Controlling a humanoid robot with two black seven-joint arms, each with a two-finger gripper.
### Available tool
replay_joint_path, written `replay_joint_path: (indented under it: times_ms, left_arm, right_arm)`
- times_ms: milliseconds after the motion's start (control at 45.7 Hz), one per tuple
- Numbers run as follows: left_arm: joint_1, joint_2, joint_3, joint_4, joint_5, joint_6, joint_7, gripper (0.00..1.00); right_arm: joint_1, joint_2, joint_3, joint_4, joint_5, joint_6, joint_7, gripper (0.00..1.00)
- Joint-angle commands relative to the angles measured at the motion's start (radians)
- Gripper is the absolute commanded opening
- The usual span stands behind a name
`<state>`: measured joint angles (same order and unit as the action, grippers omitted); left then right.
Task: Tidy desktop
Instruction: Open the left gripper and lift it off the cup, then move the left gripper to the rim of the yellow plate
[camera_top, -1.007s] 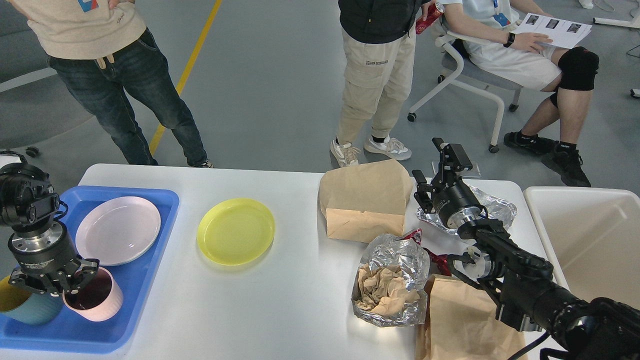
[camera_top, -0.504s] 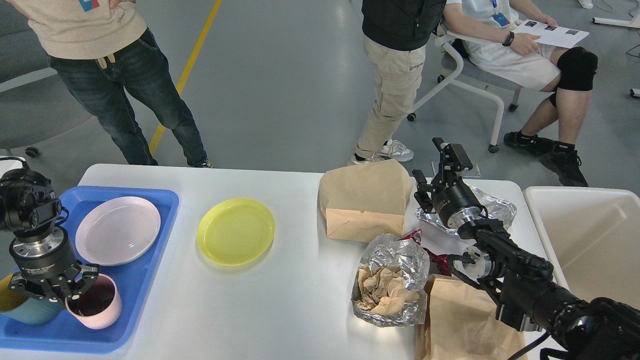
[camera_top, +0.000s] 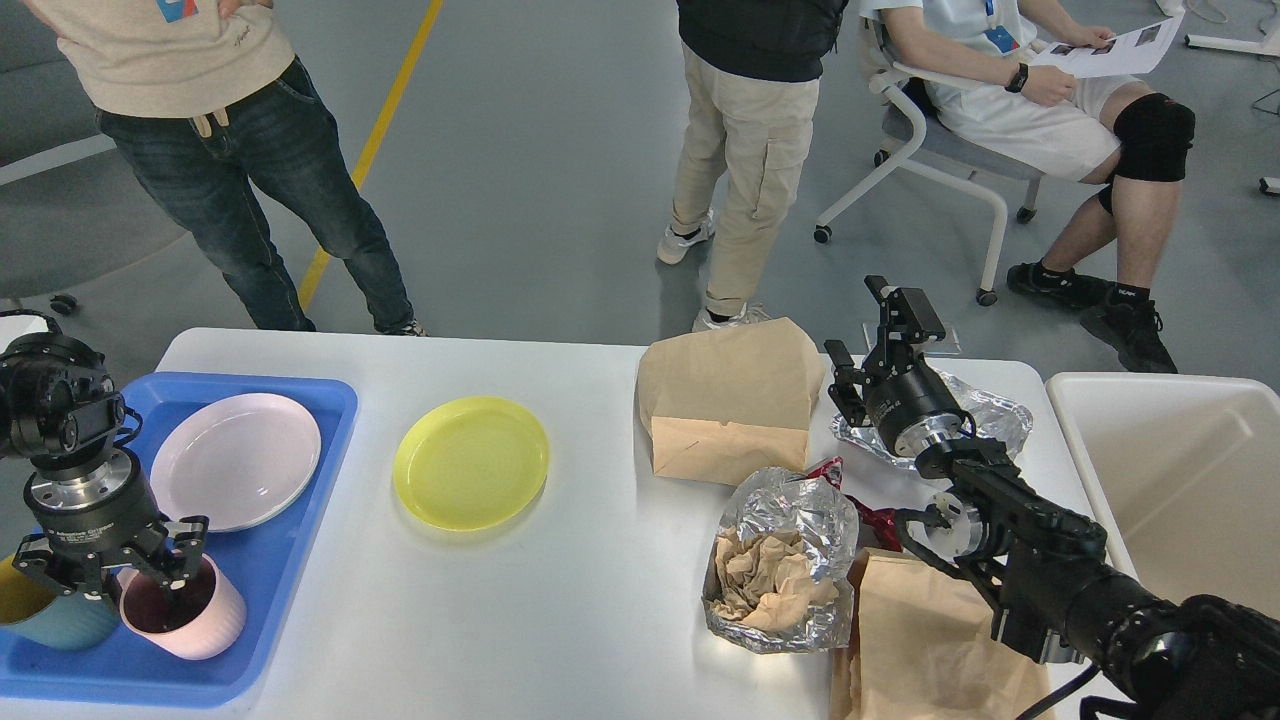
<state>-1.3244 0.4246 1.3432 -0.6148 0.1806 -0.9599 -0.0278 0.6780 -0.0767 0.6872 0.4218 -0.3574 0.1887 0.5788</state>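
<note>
The white desktop (camera_top: 560, 610) holds a yellow plate (camera_top: 471, 461) at centre-left and a blue tray (camera_top: 300, 540) at the left. In the tray are a pink plate (camera_top: 236, 460), a pink cup (camera_top: 190, 615) and a teal cup with a yellow inside (camera_top: 50, 620). My left gripper (camera_top: 110, 578) points down right over the two cups, fingers spread, one finger at the pink cup's rim. My right gripper (camera_top: 868, 345) is open and empty above the table's far right, beside a brown paper bag (camera_top: 730, 400).
A foil wrap with crumpled brown paper (camera_top: 785, 565), a red wrapper (camera_top: 872, 518), a foil sheet (camera_top: 985, 420) and a second paper bag (camera_top: 920, 640) lie at the right. A cream-white bin (camera_top: 1190, 480) stands off the right edge. People stand and sit behind the table.
My left gripper shifted slightly over the cups, and the pink cup sits a little lower and to the left. The person behind the table walked. The right arm has not moved.
</note>
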Motion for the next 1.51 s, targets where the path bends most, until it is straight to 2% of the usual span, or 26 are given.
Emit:
replay_joint_path:
  times_ms: [0,131,416,482,635,832,963,1051,1139,1314,1401,1489]
  left_arm:
    - [-0.025,0.000,0.040,-0.006,-0.001,0.000,-0.008,0.82]
    - [-0.084,0.019,0.105,-0.037,-0.003,0.000,-0.008,0.92]
    - [-0.214,0.000,0.131,-0.048,-0.006,0.000,-0.009,0.94]
    - [-0.263,-0.027,0.125,-0.049,-0.021,0.000,-0.017,0.94]
    - [-0.372,-0.128,0.142,-0.062,-0.087,0.000,-0.083,0.94]
    - [-0.453,-0.254,0.139,-0.088,-0.090,0.000,-0.090,0.95]
    - [-0.441,-0.334,0.128,-0.086,-0.092,0.012,-0.089,0.95]
    - [-0.397,-0.363,0.117,-0.082,-0.102,0.131,-0.089,0.95]
    - [-0.368,-0.400,0.094,-0.073,-0.118,0.191,-0.086,0.95]
    - [-0.262,-0.467,0.044,0.016,-0.119,0.210,-0.066,0.95]
    - [-0.178,-0.497,0.033,0.114,-0.119,0.214,-0.037,0.95]
    - [-0.098,-0.515,0.004,0.196,-0.121,0.216,0.018,0.95]
  right_arm:
    - [0.000,0.000,0.000,0.000,0.000,0.000,0.001,1.00]
    - [0.002,0.000,0.000,0.000,0.000,0.000,0.001,1.00]
    - [0.001,0.000,0.000,0.000,0.000,0.000,0.000,1.00]
    - [0.001,0.000,0.000,0.000,0.000,0.000,0.001,1.00]
    - [0.000,0.000,0.000,0.000,0.000,0.000,0.000,1.00]
    - [0.000,-0.001,0.000,0.000,0.000,0.000,0.001,1.00]
    - [0.001,-0.001,0.000,0.000,0.000,0.000,0.001,1.00]
    - [0.002,0.000,0.000,0.000,0.000,0.000,0.001,1.00]
    - [0.000,0.000,0.000,0.002,0.000,0.000,0.000,1.00]
    - [0.002,0.000,0.000,0.000,0.000,0.000,0.000,1.00]
    - [0.002,-0.001,0.000,0.002,0.000,0.000,0.001,1.00]
    - [0.002,0.000,0.000,0.000,0.000,0.000,0.000,1.00]
